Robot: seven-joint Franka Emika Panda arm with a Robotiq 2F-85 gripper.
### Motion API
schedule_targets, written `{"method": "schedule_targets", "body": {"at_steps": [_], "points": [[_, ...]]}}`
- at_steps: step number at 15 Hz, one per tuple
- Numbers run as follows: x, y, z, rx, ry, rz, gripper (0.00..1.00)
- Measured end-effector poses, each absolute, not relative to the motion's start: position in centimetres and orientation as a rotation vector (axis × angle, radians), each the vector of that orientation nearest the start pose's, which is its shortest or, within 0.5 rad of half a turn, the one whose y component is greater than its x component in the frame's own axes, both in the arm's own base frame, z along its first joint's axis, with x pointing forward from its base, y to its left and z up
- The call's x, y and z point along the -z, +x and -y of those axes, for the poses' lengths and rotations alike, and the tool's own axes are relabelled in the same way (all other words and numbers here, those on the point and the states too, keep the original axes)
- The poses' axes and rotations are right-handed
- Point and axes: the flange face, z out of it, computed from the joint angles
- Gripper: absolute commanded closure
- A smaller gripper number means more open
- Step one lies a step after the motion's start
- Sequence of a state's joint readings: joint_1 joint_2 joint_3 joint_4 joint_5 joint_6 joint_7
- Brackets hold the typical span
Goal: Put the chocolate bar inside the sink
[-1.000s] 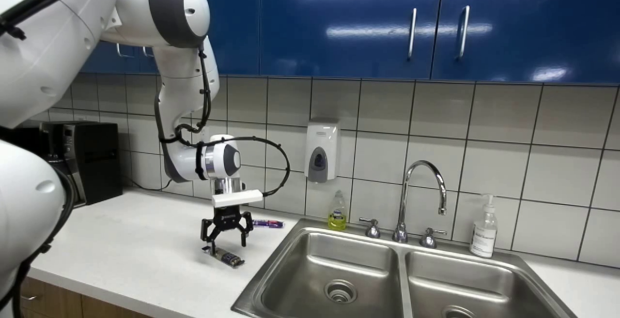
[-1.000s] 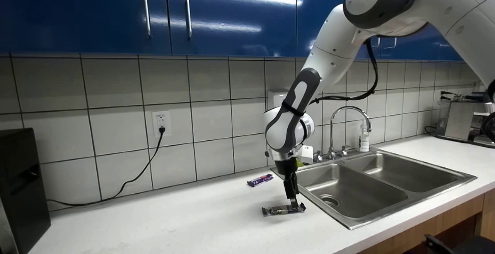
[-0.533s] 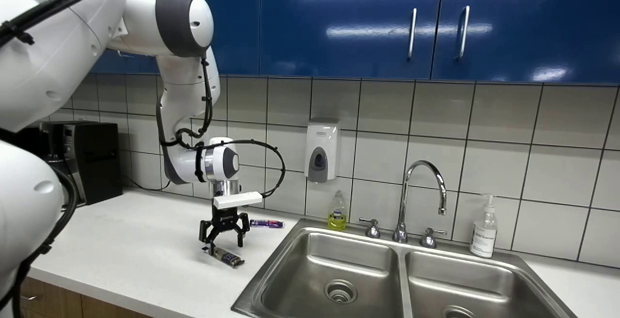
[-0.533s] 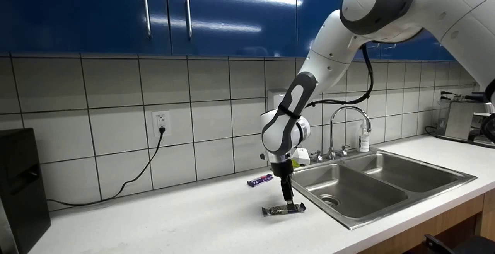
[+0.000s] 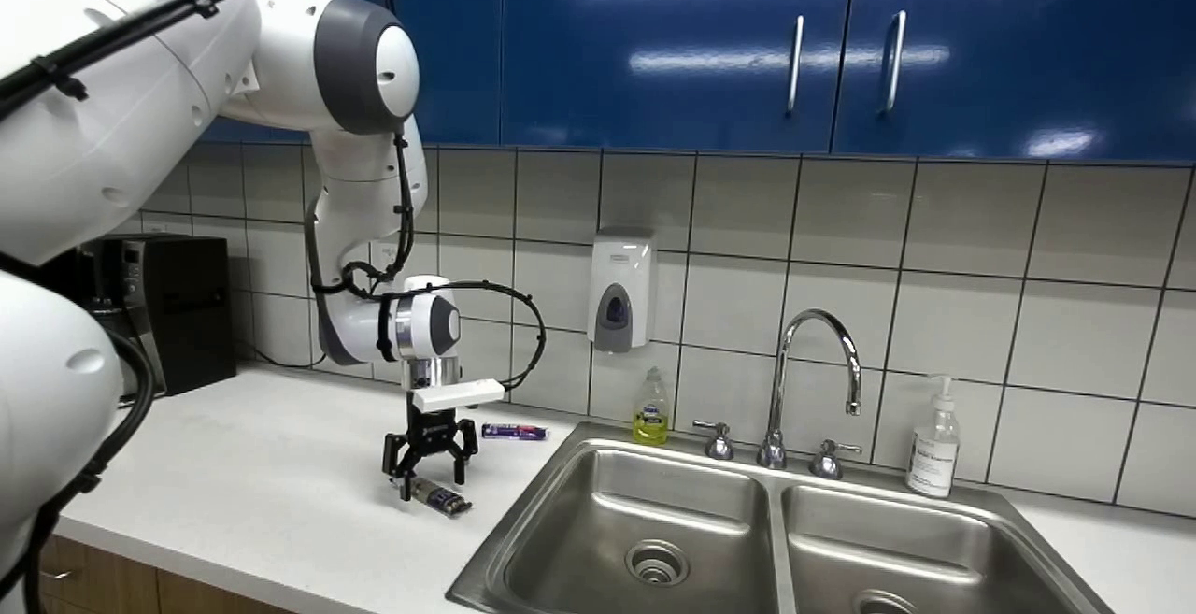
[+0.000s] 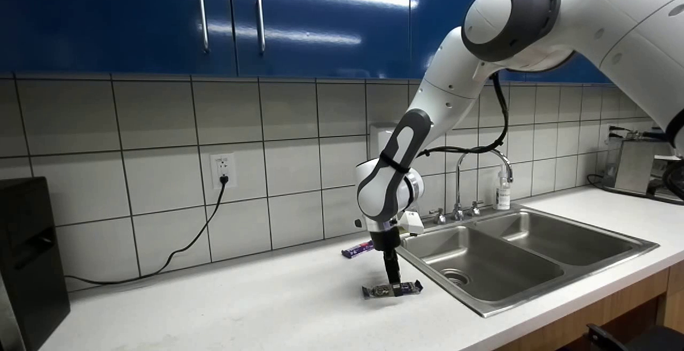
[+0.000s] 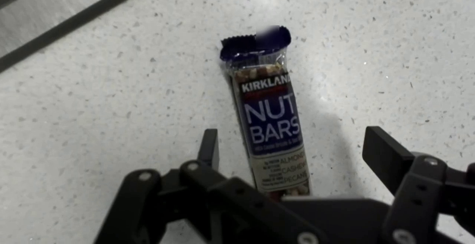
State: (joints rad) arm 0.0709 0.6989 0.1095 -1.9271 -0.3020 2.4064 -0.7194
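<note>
The chocolate bar is a wrapped nut bar with dark ends and a pale label. It lies flat on the counter in both exterior views (image 5: 443, 499) (image 6: 380, 291) and in the wrist view (image 7: 271, 125). My gripper (image 5: 433, 485) is open, pointing down low over the bar. In the wrist view its fingers (image 7: 291, 140) stand apart on either side of the bar, neither touching it. The bar's near end is hidden behind the gripper. The steel double-basin sink (image 5: 673, 497) is beside the bar; its edge shows at the wrist view's top left (image 7: 44, 13).
A purple wrapped item (image 5: 514, 432) lies near the tiled wall behind the gripper. A yellow soap bottle (image 5: 651, 413), the curved faucet (image 5: 777, 390) and a pump bottle (image 5: 934, 450) stand along the sink's back. A black machine (image 5: 182, 310) stands at the counter's far end.
My gripper has moved lower and slightly left in both exterior views, coming down around the bar. The fingers stay open. The bar has not moved.
</note>
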Motion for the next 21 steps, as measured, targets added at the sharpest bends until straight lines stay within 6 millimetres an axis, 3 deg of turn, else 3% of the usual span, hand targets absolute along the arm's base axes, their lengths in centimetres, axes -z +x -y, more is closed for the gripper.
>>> {"method": "schedule_targets", "body": {"at_steps": [9,10,11,19,21], "points": [[-10.2,59.0,-10.9,-0.363,-2.673,1.698,0.01],[-10.1,59.1,-10.9,-0.366,-2.672,1.698,0.26],[-10.0,59.1,-11.0,-0.369,-2.671,1.698,0.26],[-10.2,59.8,-11.1,-0.372,-2.676,1.697,0.88],[-10.2,59.9,-11.0,-0.377,-2.676,1.695,0.92]]}}
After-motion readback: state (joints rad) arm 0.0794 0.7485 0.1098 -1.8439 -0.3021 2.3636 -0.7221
